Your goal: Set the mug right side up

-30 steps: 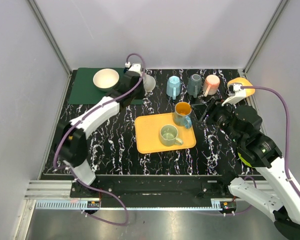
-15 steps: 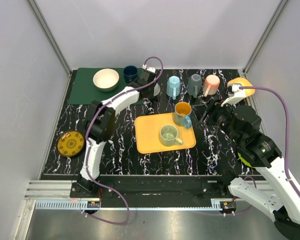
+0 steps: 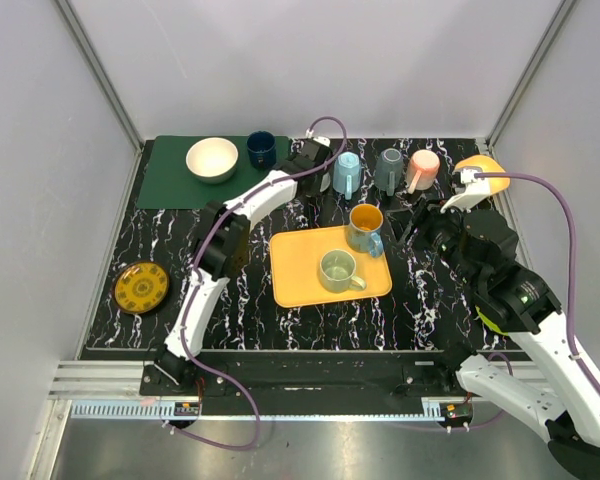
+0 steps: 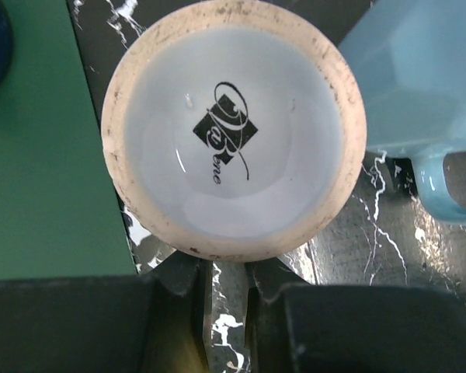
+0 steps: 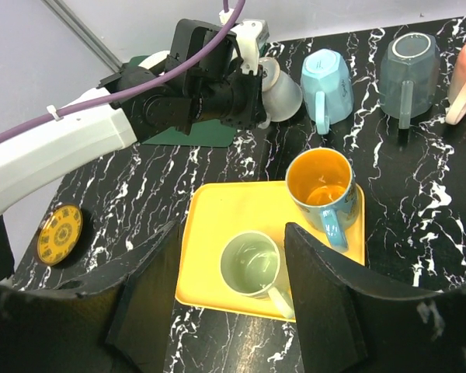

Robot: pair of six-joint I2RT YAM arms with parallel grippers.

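Note:
A white mug point(image 4: 233, 128) shows its printed base to the left wrist camera. In the right wrist view it point(image 5: 281, 87) hangs tilted over the black table, just left of an upside-down light blue mug point(image 3: 347, 173). My left gripper point(image 4: 225, 272) is shut at the mug's lower side, where the handle is hidden. From above, the left gripper point(image 3: 318, 170) covers most of the mug. My right gripper point(image 5: 231, 233) is open and empty above the yellow tray point(image 5: 217, 210).
A green mug point(image 3: 337, 270) and a blue mug with an orange inside point(image 3: 365, 228) stand upright on the tray. A grey mug point(image 3: 388, 168) and a pink mug point(image 3: 422, 170) sit upside down at the back. A green mat point(image 3: 165, 185) holds a cream bowl point(image 3: 212, 158) and a navy cup point(image 3: 261, 149).
My left arm has swung right, from the green mat's edge to beside the light blue mug, carrying the white mug with it. The right arm has barely moved.

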